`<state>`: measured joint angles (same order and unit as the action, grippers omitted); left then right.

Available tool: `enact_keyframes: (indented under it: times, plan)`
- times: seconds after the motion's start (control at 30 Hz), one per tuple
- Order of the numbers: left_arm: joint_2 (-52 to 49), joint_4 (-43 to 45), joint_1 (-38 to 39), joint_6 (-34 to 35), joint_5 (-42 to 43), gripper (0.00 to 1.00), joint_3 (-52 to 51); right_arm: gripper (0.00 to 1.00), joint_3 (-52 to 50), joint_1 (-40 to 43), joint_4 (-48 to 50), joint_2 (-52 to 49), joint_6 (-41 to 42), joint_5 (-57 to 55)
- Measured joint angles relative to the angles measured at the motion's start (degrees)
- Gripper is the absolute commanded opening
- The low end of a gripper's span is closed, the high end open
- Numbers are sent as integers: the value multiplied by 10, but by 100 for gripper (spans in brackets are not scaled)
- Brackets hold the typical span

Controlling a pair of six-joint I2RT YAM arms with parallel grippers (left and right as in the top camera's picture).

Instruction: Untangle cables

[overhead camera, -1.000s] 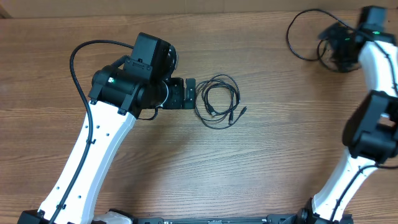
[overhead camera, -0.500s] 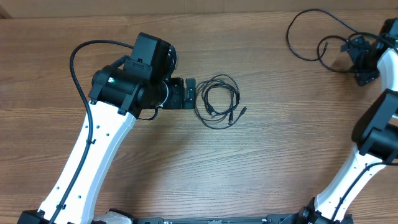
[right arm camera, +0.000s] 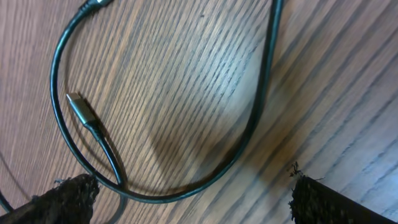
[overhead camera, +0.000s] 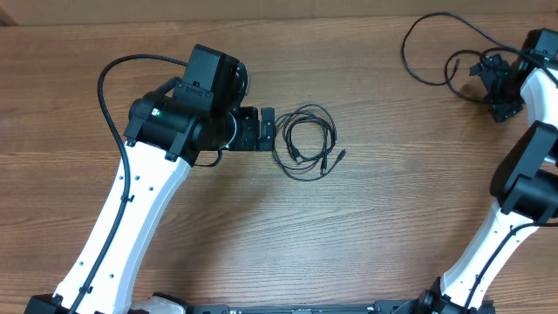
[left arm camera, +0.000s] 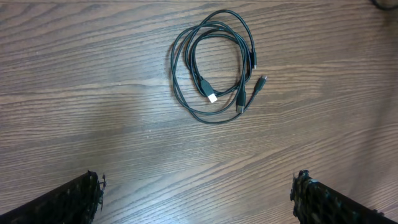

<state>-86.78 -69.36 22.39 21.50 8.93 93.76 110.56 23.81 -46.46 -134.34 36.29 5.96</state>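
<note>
Right gripper (overhead camera: 495,83) shifted right, wide open over loose cable (overhead camera: 433,42).
Left gripper (overhead camera: 266,129) also wide; coiled cable (overhead camera: 305,142) looks limp, light: pinch outer loop.

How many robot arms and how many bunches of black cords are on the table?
Robot arms: 2, the left arm and the right arm
Coiled cable bundle in the middle: 1
Loose cable spread out by the right arm: 1
Total: 4
</note>
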Motion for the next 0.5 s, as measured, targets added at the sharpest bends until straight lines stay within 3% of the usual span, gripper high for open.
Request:
enact_keyframes:
  times: [0.5]
  plan:
    - [0, 1, 0, 0, 0, 100, 0, 100, 0, -8, 52, -21, 25, 0]
